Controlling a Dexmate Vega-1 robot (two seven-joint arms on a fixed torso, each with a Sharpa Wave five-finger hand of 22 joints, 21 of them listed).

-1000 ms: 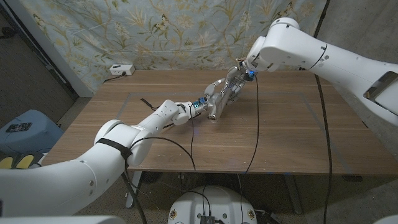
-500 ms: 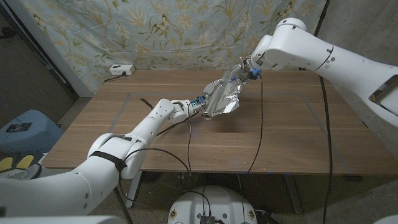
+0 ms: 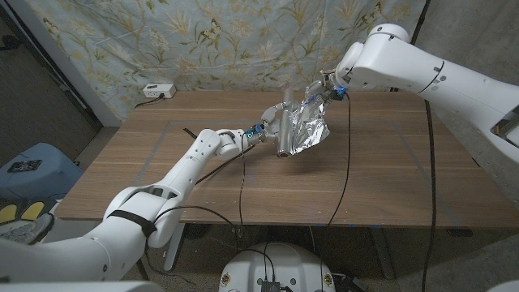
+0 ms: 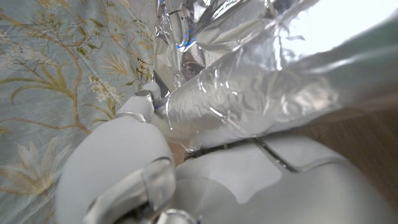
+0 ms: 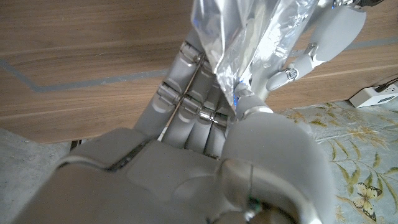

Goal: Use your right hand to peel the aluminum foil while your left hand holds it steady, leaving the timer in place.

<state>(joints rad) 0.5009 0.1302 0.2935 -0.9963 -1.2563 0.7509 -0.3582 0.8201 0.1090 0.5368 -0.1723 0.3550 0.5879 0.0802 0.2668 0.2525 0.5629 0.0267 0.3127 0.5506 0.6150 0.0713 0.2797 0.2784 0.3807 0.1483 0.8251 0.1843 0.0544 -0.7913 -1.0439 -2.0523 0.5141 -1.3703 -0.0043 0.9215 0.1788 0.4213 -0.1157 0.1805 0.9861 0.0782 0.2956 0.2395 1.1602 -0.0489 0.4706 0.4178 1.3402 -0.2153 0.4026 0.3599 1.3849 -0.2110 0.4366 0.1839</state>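
Over the middle of the table (image 3: 381,178), a bit toward 1 o'clock, the foil (image 3: 310,130) hangs up in the air. A second ago it was a small crumpled bunch. Now it is a wide, shiny sheet, so the peeling is going well. The right hand (image 3: 323,91) pinches the foil's top edge at 12 o'clock and has pulled up and away. The left hand (image 3: 280,130) holds a silver cylinder at the foil's 9 o'clock, fingers partly closed on it. I cannot see the timer; it may be inside the foil.
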